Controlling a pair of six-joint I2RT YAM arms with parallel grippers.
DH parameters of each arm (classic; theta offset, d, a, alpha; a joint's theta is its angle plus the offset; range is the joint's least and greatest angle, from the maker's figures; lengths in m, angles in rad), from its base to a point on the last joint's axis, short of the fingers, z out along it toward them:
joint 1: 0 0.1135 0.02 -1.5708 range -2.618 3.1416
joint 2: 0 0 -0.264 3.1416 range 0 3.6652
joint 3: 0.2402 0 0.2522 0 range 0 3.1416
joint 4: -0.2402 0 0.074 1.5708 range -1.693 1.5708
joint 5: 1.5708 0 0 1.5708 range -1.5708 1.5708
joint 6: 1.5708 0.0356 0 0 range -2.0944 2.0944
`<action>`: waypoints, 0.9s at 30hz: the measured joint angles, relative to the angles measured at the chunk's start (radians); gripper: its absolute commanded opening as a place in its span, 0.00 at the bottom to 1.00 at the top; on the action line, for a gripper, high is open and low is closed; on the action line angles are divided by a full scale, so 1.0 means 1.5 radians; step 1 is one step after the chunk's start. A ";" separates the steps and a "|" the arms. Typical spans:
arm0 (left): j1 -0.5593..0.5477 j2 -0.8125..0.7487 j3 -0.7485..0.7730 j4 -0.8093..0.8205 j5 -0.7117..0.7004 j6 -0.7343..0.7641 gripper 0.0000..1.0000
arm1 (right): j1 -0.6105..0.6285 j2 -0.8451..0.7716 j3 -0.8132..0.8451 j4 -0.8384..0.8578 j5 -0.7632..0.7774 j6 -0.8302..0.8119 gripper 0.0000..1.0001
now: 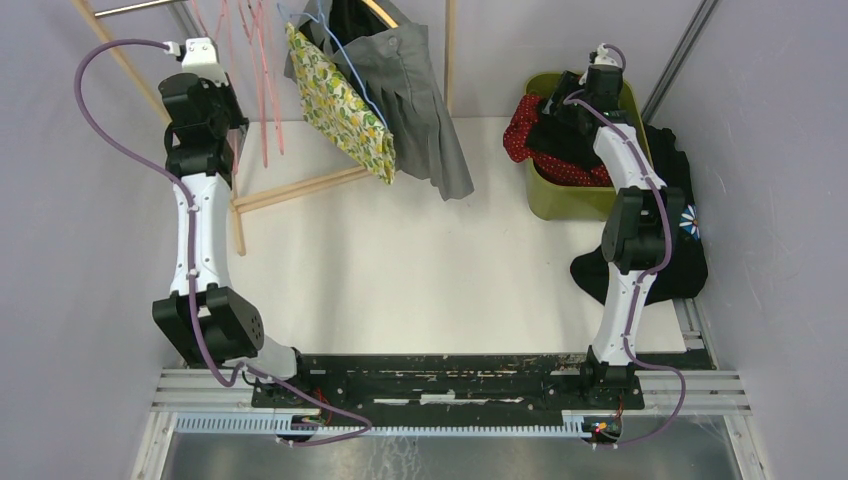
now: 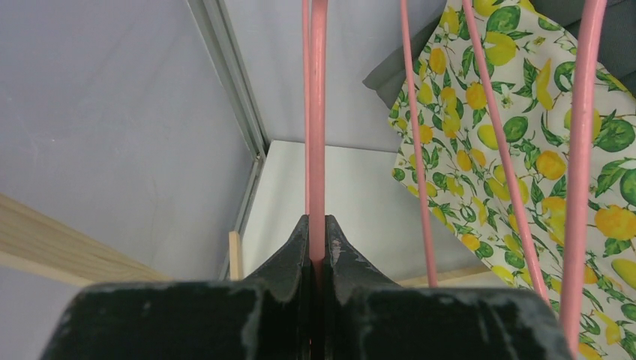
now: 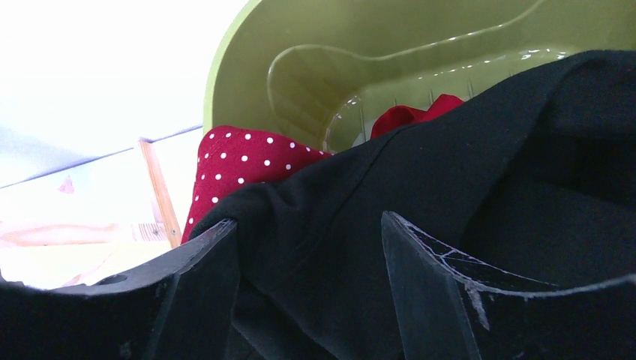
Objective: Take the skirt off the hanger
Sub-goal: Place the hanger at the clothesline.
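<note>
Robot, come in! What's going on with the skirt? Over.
Left gripper shut on pink hanger. Right gripper open over black cloth in green bin. Lemon skirt and grey skirt hang on rack.

The right tool (image 3: 307,225) has its two scuffed black fingers (image 3: 202,292) spread wide, with black draped fabric (image 3: 450,150) lying between them. Behind it, a red white-dotted cloth (image 3: 240,161) spills over the rim of an olive-green plastic tub (image 3: 315,45), beside a pale wooden slat (image 3: 159,191).

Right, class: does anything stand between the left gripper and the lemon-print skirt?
Yes. The left gripper, shut on one pink hanger wire, has more pink wires hanging between it and the lemon-print skirt, to its right.
</note>
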 measured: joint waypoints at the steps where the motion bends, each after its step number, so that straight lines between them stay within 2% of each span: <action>1: 0.002 0.001 0.000 0.003 0.002 -0.001 0.03 | -0.001 0.000 0.000 0.000 0.000 0.000 0.72; 3: 0.004 0.001 0.000 0.002 0.005 -0.002 0.03 | -0.004 0.000 0.000 0.000 0.000 0.000 0.72; 4: 0.004 0.001 0.000 0.002 0.007 -0.003 0.07 | -0.005 0.000 0.000 0.001 0.000 0.000 0.72; 5: 0.005 0.001 0.000 0.002 0.010 -0.004 0.17 | -0.006 0.000 0.000 0.001 0.000 0.000 0.71; 6: 0.005 0.001 0.000 0.002 0.012 -0.004 0.35 | -0.006 0.000 0.000 0.002 0.000 0.000 0.71; 8: 0.005 0.000 0.000 0.000 0.014 -0.005 0.61 | -0.007 0.000 0.000 0.002 -0.001 0.000 0.71; 10: 0.007 0.000 0.000 -0.005 0.016 -0.011 0.78 | -0.007 0.000 -0.001 0.003 -0.003 0.000 0.71; 11: 0.007 -0.001 0.000 -0.007 0.017 -0.011 0.82 | -0.007 0.000 -0.001 0.003 -0.004 0.000 0.71; 20: 0.008 -0.057 -0.001 -0.037 0.031 -0.011 0.86 | -0.007 -0.002 -0.013 0.009 -0.012 0.000 0.71; 23: 0.008 -0.115 -0.018 -0.038 0.039 -0.011 0.86 | -0.007 -0.006 -0.025 0.015 -0.015 0.000 0.71; 27: 0.005 -0.240 -0.078 -0.038 0.064 -0.016 0.83 | -0.007 -0.012 -0.038 0.019 -0.017 -0.002 0.71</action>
